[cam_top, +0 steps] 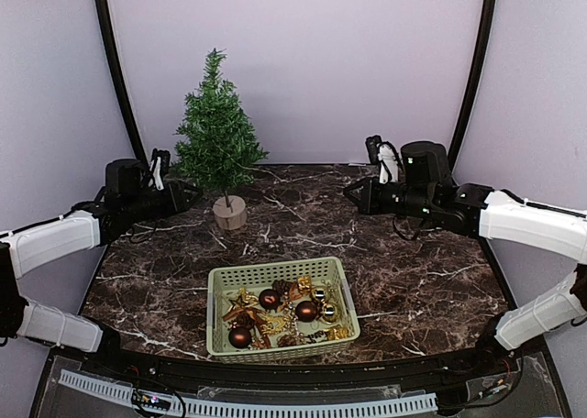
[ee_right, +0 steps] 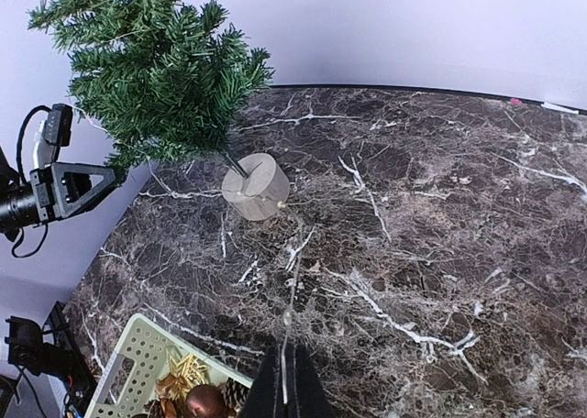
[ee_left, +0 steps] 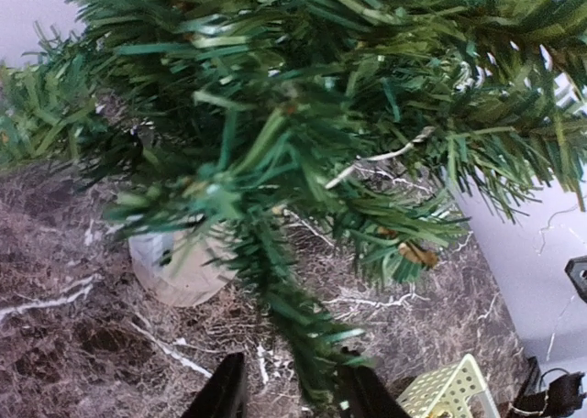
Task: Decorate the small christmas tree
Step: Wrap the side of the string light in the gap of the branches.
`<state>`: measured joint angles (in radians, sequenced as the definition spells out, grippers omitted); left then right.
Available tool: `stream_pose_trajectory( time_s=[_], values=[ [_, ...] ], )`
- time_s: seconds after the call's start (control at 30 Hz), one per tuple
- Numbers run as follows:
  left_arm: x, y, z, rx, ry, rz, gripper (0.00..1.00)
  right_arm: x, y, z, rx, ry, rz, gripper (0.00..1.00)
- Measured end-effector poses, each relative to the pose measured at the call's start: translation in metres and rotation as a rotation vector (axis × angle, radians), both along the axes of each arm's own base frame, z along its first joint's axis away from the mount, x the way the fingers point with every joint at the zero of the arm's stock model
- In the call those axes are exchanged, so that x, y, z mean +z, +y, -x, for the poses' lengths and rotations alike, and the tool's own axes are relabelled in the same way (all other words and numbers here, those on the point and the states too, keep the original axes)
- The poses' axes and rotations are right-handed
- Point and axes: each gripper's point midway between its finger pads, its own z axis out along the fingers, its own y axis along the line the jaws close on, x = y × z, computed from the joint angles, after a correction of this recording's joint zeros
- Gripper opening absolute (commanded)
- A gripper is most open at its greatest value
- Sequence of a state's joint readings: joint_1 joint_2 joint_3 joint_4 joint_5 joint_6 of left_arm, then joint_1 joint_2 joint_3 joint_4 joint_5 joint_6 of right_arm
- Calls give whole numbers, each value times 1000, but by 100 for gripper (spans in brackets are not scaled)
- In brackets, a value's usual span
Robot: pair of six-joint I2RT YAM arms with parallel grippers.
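Observation:
The small christmas tree (cam_top: 218, 134) stands on its round wooden stump (cam_top: 229, 213) at the back left of the marble table. My left gripper (cam_top: 188, 193) is at its lower left branches. In the left wrist view that gripper (ee_left: 293, 395) is open, with a low branch tip (ee_left: 316, 354) hanging between the fingers, against the right one. A thin pale wire (ee_left: 385, 154) runs through the needles. My right gripper (ee_right: 286, 390) is shut on a thin beaded wire (ee_right: 292, 290) that stretches toward the stump (ee_right: 257, 187). From above, the right gripper (cam_top: 353, 195) hovers right of the tree.
A pale green basket (cam_top: 220, 280) near the front centre holds brown balls, gold pieces and pine cones. Its corner shows in both wrist views (ee_left: 449, 390) (ee_right: 138, 354). Purple walls close the back and sides.

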<state>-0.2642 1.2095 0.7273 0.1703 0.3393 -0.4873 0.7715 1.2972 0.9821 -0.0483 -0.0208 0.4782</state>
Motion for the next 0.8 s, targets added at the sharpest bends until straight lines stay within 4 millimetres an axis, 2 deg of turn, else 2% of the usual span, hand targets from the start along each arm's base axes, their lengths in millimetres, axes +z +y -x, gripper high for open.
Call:
stream_pose_trajectory(
  time_s=[0.03, 0.1, 0.17, 0.43, 0.67, 0.8],
  values=[
    [1, -2, -1, -8, -1, 0, 17, 0, 0, 0, 0, 1, -1, 0],
    [3, -6, -1, -21, -5, 1, 3, 0, -1, -1, -8, -1, 0, 0],
    [6, -9, 0, -37, -15, -2, 0, 2, -2, -1, -15, -6, 1, 0],
    [11, -13, 7, -71, -15, -16, 0, 21, -4, 10, 30, -67, -5, 0],
    [33, -4, 29, -61, -40, -11, 0, 47, 10, 48, 215, -127, -43, 0],
    [30, 17, 34, -10, -30, -12, 0, 55, 18, 68, 313, -134, -71, 0]
  ],
)
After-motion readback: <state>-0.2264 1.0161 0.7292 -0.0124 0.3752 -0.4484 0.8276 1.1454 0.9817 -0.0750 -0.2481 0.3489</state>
